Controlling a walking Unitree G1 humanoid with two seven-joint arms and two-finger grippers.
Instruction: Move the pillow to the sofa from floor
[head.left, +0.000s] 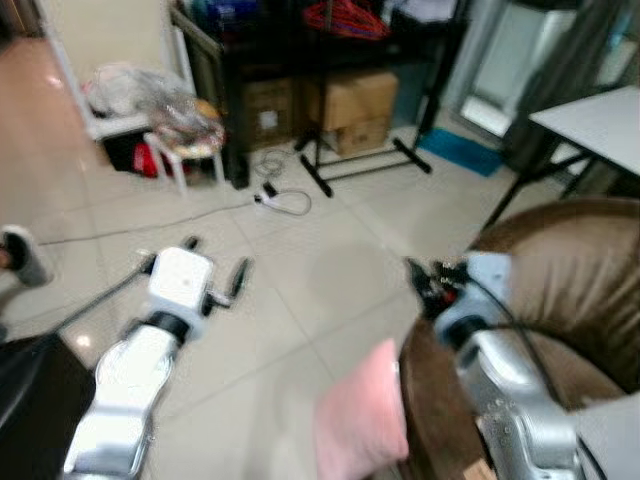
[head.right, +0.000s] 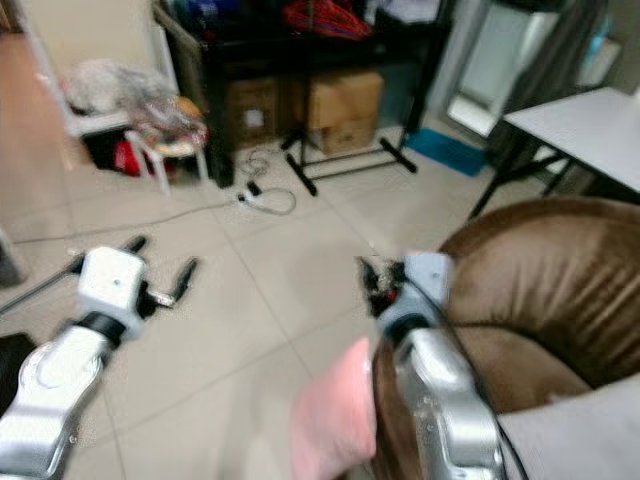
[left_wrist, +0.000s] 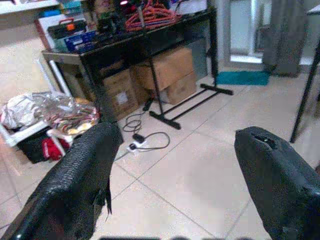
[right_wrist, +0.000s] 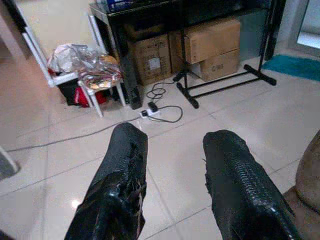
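Observation:
A pink pillow (head.left: 360, 420) stands on the tiled floor, leaning against the brown sofa (head.left: 580, 270) at the lower middle. My right gripper (head.left: 420, 278) hovers above the sofa's arm, just up from the pillow, open with nothing between its fingers (right_wrist: 125, 170). My left gripper (head.left: 213, 262) is held out over the bare floor to the left, well apart from the pillow, also open and holding nothing; its fingers (left_wrist: 85, 170) frame the floor ahead.
A black rack (head.left: 330, 30) with cardboard boxes (head.left: 355, 105) under it stands at the back. A power strip and cable (head.left: 280, 198) lie on the floor. A small white stool (head.left: 185, 145) with bags sits left. A white table (head.left: 595, 125) is at right.

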